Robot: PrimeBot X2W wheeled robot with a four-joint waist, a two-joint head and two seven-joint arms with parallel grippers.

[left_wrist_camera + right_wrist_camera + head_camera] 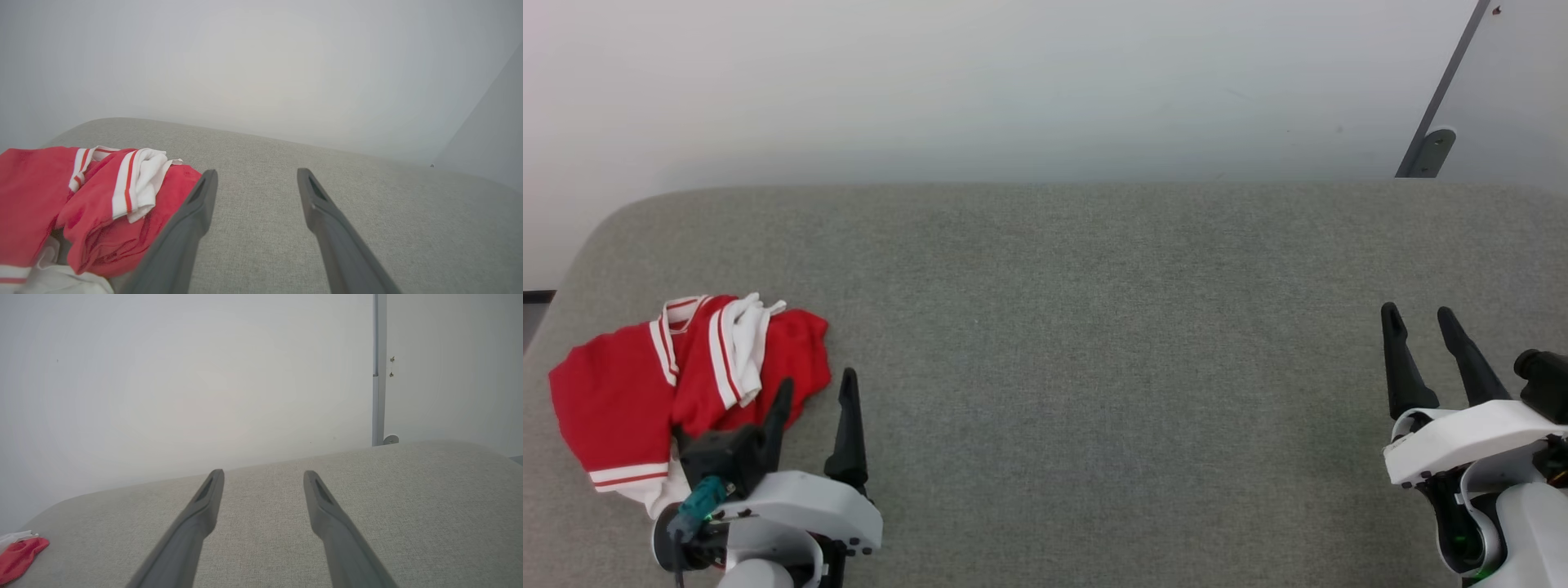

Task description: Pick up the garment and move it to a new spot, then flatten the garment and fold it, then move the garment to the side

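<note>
The garment [621, 392], a bright red shirt with white and striped trim, lies crumpled at the near left of the grey padded surface [1094, 327]. My left gripper [817, 384] stands open just to its right, the left finger overlapping the garment's edge in the head view. In the left wrist view the garment [81, 204] bunches to the left of my open left gripper [256, 174], with nothing between the fingers. My right gripper [1419, 314] is open at the far right, empty. The right wrist view shows my right gripper [263, 473] over bare fabric and a corner of the garment [18, 559] at lower left.
A pale wall rises behind the grey surface. A grey post with a bracket [1433, 147] stands at the back right. The surface's rounded left corner [596, 237] lies just beyond the garment.
</note>
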